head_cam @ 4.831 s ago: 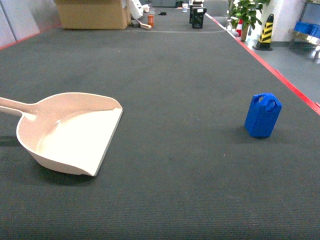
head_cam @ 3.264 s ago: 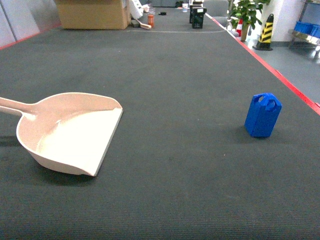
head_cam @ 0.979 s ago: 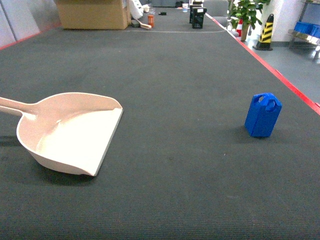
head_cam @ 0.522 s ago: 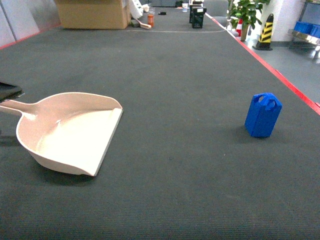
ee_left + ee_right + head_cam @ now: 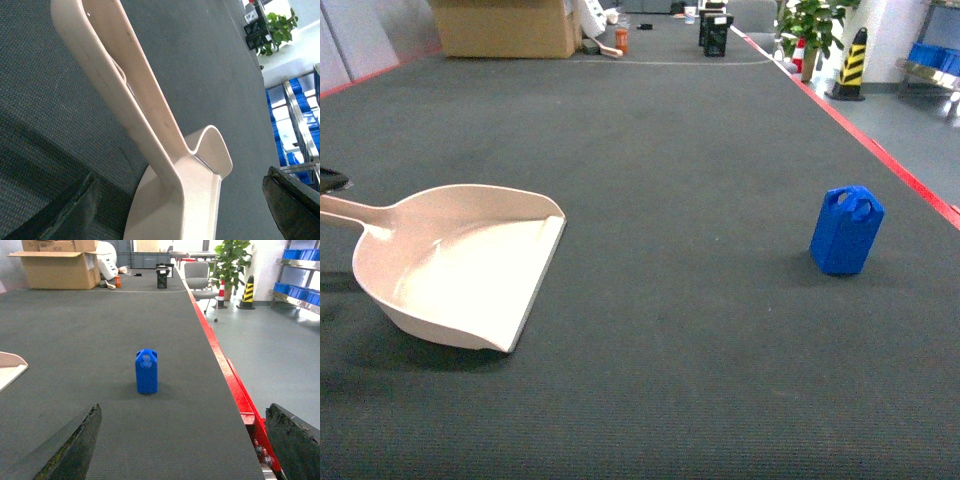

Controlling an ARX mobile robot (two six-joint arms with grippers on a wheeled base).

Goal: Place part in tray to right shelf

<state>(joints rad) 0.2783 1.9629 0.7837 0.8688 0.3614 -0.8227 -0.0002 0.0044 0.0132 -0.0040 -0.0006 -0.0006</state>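
Left wrist view shows spread fingers (image 5: 175, 200) straddling the cream plastic dustpan-shaped tray's (image 5: 150, 125) handle; close squarely. Right fingers (image 5: 182, 440), spread, face the small blue block part (image 5: 146, 371) at twelve o'clock.

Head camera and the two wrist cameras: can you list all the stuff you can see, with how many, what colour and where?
part: one, bright blue, standing upright on the dark mat, right side.
tray: one, cream-white scoop, resting on the mat, left side, handle pointing left.
cardboard box: one, brown, far end, left.
potted plant: one, green, far end, right.
bollard: one, yellow and black striped, on the grey floor, far right.
red strip: one, along the mat's right edge.
right shelf: steel rack holding blue crates, beyond the floor.
chair: one, grey, near the plant.
left gripper: open, fingers either side of the tray's handle, apart from it.
right gripper: open, facing the part, well short of it.
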